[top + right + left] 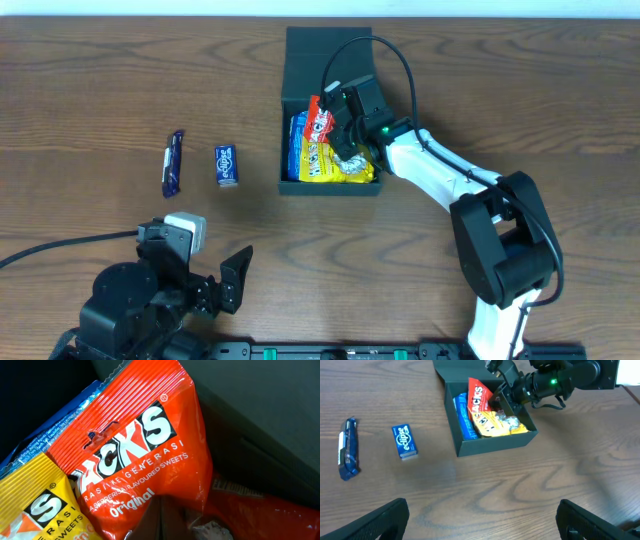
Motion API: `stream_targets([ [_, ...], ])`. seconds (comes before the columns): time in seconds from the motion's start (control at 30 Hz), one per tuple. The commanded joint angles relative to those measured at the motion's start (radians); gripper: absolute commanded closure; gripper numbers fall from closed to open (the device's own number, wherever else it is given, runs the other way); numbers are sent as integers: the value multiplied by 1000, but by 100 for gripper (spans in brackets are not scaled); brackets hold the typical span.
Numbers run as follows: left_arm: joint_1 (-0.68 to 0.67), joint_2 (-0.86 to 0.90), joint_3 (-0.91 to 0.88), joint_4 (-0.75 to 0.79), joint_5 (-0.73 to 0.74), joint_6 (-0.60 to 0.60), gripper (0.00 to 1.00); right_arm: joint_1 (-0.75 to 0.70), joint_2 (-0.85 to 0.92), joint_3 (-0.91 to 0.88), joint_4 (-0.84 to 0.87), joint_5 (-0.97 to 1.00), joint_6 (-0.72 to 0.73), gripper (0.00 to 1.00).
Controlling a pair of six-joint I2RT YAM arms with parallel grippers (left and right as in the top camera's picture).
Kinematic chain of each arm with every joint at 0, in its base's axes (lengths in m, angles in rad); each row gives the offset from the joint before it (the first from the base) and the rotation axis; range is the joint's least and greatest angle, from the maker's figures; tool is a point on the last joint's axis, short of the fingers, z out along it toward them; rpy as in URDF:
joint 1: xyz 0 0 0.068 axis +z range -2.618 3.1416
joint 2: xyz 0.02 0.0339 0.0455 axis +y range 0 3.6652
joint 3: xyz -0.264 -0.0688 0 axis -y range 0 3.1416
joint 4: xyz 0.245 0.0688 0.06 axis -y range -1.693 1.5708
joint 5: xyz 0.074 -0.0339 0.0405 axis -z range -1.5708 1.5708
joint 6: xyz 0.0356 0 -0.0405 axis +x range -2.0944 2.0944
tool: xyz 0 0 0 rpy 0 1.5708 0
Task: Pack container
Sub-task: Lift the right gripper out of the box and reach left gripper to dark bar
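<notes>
1. The container [310,60] sits near the middle of the desk's [520,90] far edge. Its lid flap is thrown open and stands up on the far side.
2. Inside it, an orange sweet packet [318,118] lies toward the lid end. A yellow packet [335,165] fills the near end, and a blue packet [295,145] is tucked along the left wall.
3. The right gripper [345,125] is down in the open container, over the orange and yellow packets, with its white arm stretching back toward the near right corner.
4. From the right wrist camera, the orange packet [135,445] fills most of the view, overlapping the yellow one [35,505] and the blue one [55,420]. A red wrapper [260,510] shows at the lower right. I cannot tell whether these jaws are spread or pinching anything.
5. The left gripper [220,285] hangs by the near left corner, its jaws spread wide with nothing between them.
6. Left of the container, apart from it, a small blue gum pack [226,165] lies on the bare wood.
7. Further left, a dark blue bar wrapper [173,163] lies near the gum, not touching it.
</notes>
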Motion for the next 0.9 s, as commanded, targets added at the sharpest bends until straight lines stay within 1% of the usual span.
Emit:
stream_targets([
  [0.0, 2, -4, 18, -3, -16, 22, 5, -1, 34, -7, -24, -17, 18, 99],
  [0.13, 2, -4, 18, -3, -31, 22, 5, 0, -32, -7, -28, -80, 19, 99],
  [0.27, 2, -4, 18, -3, -60, 22, 5, 0, -140, -7, -38, -122, 21, 99],
  [0.43, 2, -4, 18, -3, -159, 21, 5, 0, -275, -7, -97, -121, 35, 99],
  [0.6, 2, 8, 18, -2, -264, 21, 5, 0, -400, -7, -173, -121, 92, 99],
  [0.77, 2, 74, 15, -2, -340, 14, 5, 0, -513, -7, -234, -147, 123, 98],
  [0.87, 2, 147, 15, -1, -386, 13, 5, 0, -580, -7, -272, -195, 122, 94],
])
